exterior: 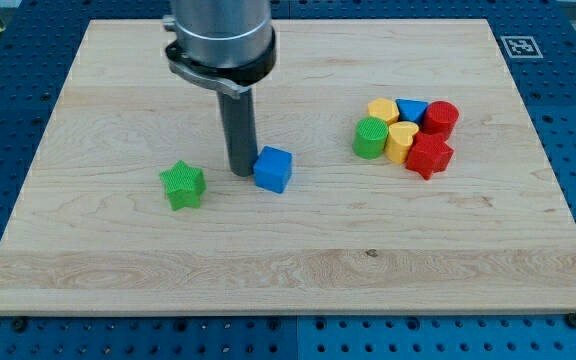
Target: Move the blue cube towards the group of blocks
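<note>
The blue cube [274,169] lies near the middle of the wooden board [288,270]. My tip [241,172] stands right at the cube's left side, touching or almost touching it. The group of blocks sits at the view's right: a green cylinder [370,138], a yellow block [382,110], a blue block [412,110], a red cylinder [440,119], a yellow heart [401,141] and a red star-like block [429,156], all packed close together. The cube is well to the left of the group.
A green star [183,185] lies alone to the left of my tip. The arm's grey body [220,35] hangs over the board's top middle. A marker tag [519,46] sits at the board's top right corner.
</note>
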Tool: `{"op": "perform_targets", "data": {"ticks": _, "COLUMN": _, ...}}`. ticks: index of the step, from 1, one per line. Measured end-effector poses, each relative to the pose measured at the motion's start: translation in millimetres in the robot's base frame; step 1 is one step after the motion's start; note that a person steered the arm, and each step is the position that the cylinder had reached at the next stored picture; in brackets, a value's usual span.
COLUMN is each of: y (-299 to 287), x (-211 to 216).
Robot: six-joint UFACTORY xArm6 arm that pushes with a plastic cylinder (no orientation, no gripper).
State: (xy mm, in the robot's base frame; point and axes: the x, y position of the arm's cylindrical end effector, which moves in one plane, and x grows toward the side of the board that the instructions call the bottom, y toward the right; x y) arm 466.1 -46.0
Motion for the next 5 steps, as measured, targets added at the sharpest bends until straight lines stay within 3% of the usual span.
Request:
{"op": "perform_targets", "data": {"ticks": 2, "y": 35.7, "x": 0.0}}
{"op": "perform_targets", "data": {"ticks": 5, "y": 43.8, "x": 0.0}}
